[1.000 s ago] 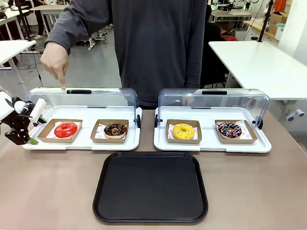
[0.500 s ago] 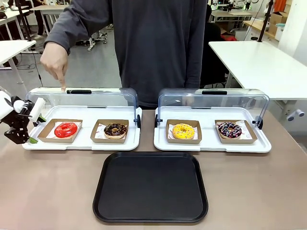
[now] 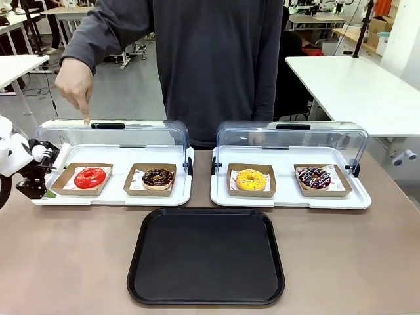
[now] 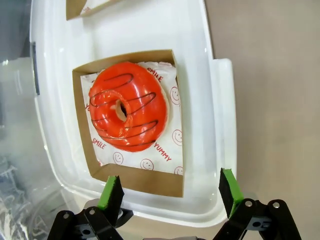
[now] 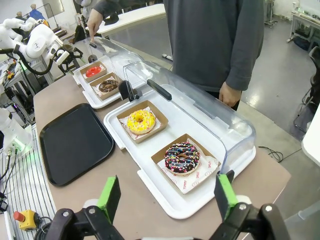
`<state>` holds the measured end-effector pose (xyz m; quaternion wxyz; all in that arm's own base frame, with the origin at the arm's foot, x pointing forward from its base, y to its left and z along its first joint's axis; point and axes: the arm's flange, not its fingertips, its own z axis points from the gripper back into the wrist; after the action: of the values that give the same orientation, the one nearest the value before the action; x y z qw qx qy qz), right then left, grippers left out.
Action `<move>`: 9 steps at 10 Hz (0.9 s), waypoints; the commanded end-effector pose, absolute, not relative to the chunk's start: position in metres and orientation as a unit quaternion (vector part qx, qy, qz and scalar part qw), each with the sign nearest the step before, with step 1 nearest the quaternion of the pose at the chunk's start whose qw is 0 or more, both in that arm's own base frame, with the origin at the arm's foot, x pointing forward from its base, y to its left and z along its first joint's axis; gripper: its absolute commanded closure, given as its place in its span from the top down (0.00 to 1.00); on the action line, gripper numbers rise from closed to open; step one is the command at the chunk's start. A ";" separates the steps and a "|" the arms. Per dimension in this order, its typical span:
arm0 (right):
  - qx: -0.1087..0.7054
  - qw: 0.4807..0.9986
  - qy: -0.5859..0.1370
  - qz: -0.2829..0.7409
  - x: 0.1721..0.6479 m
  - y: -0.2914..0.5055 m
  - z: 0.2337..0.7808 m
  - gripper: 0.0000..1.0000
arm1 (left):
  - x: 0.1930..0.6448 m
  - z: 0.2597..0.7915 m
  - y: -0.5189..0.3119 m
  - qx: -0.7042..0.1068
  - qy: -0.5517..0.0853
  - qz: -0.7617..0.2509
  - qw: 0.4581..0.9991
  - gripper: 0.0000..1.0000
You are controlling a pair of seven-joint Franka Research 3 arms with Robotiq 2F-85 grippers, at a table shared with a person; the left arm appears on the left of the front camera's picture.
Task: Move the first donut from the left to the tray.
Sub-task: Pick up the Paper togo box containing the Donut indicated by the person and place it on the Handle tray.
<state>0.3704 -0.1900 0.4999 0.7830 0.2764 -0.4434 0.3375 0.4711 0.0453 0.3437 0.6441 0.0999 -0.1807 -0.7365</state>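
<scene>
Right gripper: jaws apart, empty, parked high over its end of the table. Leave it out of this step.

Black tray: bare, front centre, well apart from the red donut.

Left gripper: jaws wide apart, empty. It sits just beside the left end of the white tray, low, fingers aimed in at the donut. Touching nothing that I can see.

Red donut: lies flat in its carton on printed paper, leftmost slot of the white tray, just ahead of the pads.

Step, as I judge it: approach and grasp.
- Pads are roughly as wide as the carton, so centre on the ring before going in.
- Icing is glossy and probably soft and tacky. Close gently on the donut's sides, or pinch the near carton wall and carry carton and all.
- Paper may drag along.
- Stay low going in. The lid is swung up behind and overhangs the back.
- Lift straight, keep level, then carry right and forward to the black tray.

A person's hand points down at the lid top, behind the donut. Keep clear of it.
</scene>
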 end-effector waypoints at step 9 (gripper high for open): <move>0.277 0.773 -0.458 0.340 0.373 -0.190 0.502 1.00 | 0.491 0.322 0.047 0.121 -0.165 -0.736 0.645 0.76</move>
<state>0.3704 -0.1899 0.4999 0.7830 0.2764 -0.4433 0.3375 0.4874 0.0460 0.3205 0.6474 0.1131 -0.1671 -0.7350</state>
